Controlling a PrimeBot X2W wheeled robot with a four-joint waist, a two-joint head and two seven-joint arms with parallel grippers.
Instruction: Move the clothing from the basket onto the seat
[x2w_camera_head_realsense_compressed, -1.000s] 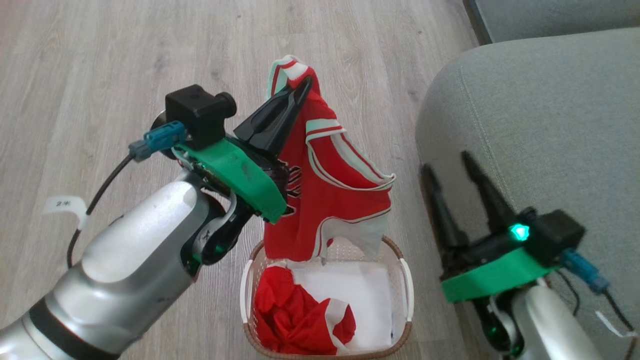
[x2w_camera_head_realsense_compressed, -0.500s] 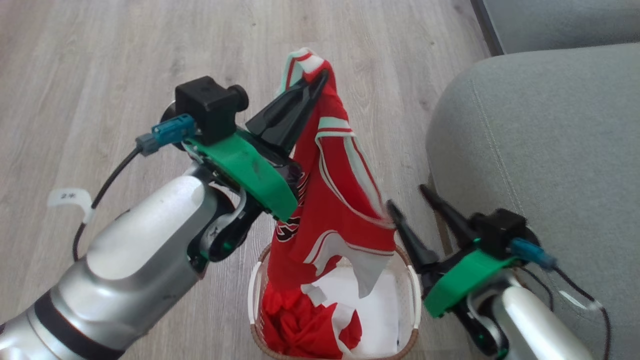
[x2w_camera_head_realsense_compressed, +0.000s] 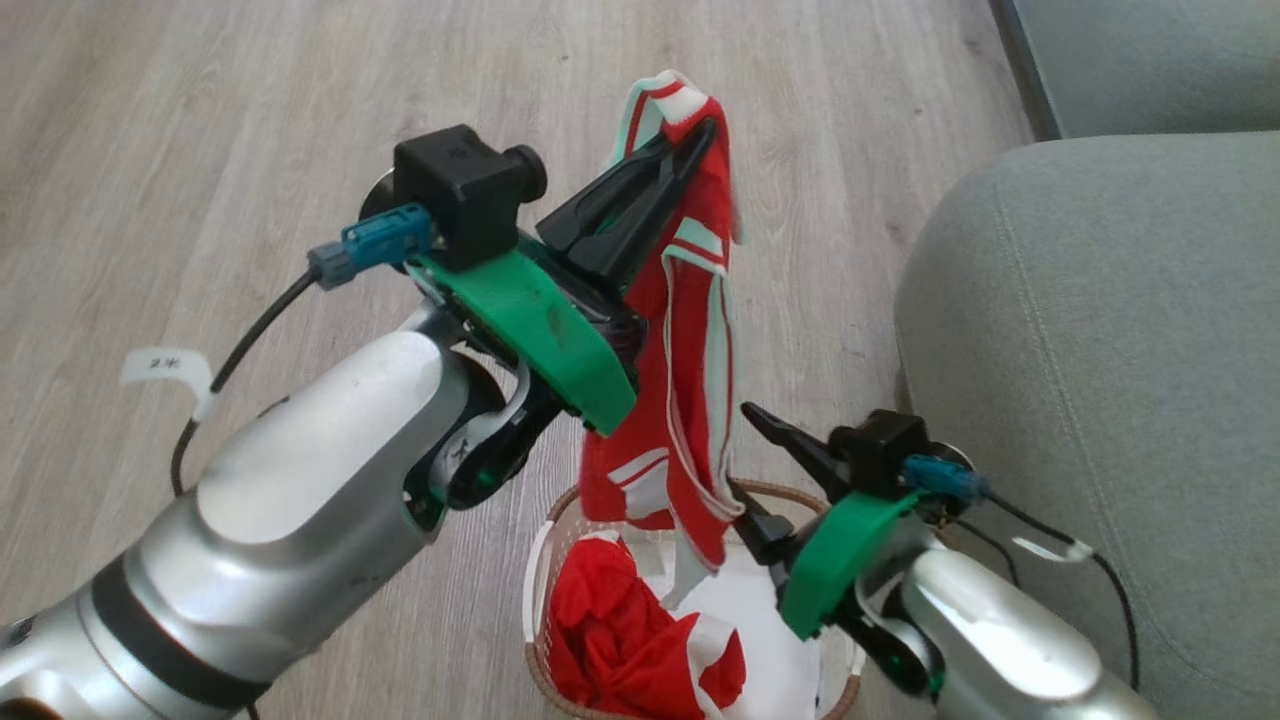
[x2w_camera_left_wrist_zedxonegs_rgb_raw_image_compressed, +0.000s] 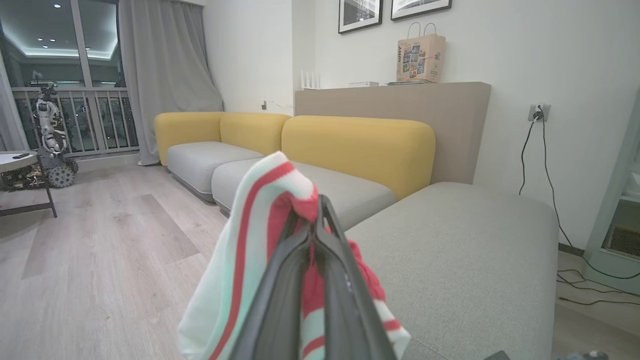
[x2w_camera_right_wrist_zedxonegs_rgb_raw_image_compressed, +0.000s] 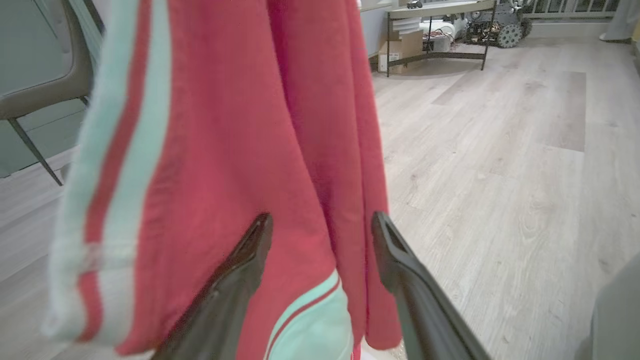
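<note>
My left hand (x2w_camera_head_realsense_compressed: 700, 140) was clamped shut on the white-and-red striped trim of a red garment (x2w_camera_head_realsense_compressed: 690, 400), which hung from it in a long fold above the basket (x2w_camera_head_realsense_compressed: 541, 575) on the wooden floor (x2w_camera_head_realsense_compressed: 200, 120); its lower edge dangled just over the basket's mouth. My right hand (x2w_camera_head_realsense_compressed: 742, 450) stood with its fingers (x2w_camera_right_wrist_zedxonegs_rgb_raw_image_compressed: 240, 280) spread wide at the lower part of the hanging cloth, gripping nothing; whether they touched the fabric I could not tell. A second red garment (x2w_camera_head_realsense_compressed: 620, 630) lay crumpled in the basket on a white liner sheet (x2w_camera_head_realsense_compressed: 760, 620); the seat (x2w_camera_head_realsense_compressed: 1120, 350), grey-green and bare where it showed, waited just beside the basket on my right. As I judged it, the step in hand was the carry of the first piece, lifted but not yet delivered. The next move called for the right hand to close on the loose lower cloth; then for both arms to swing right, high enough to clear the seat's rounded edge; then for a release.
</note>
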